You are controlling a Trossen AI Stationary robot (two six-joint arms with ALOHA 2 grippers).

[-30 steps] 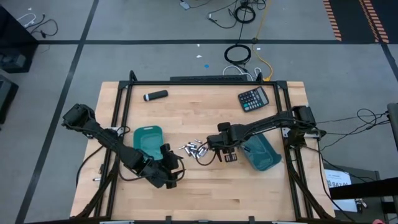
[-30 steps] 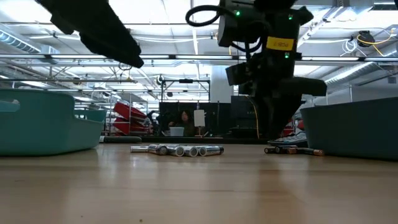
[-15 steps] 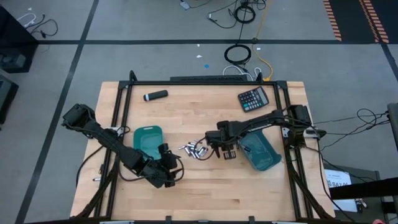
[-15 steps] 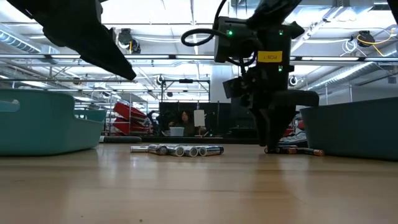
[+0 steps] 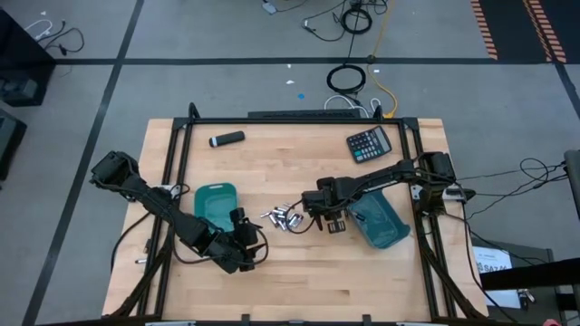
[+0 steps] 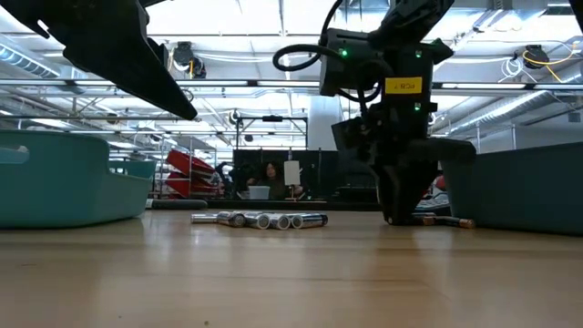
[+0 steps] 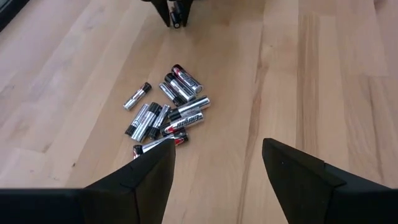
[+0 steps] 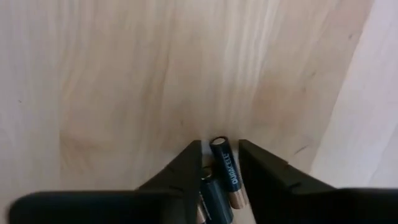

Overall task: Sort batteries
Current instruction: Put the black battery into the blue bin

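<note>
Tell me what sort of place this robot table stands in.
Probably a robotics lab or workshop hall: ceiling light strips over metal racking, loose cables on the grey floor, and a wooden table in a black frame.

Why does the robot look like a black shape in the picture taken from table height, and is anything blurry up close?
In the low view, bright ceiling lights behind turn the right gripper into a silhouette, and the near table is soft. In the right wrist view, the dark battery between the fingers reads clearly, while the fingers themselves are blurred. In the left wrist view, the silver batteries look sharp.
</note>
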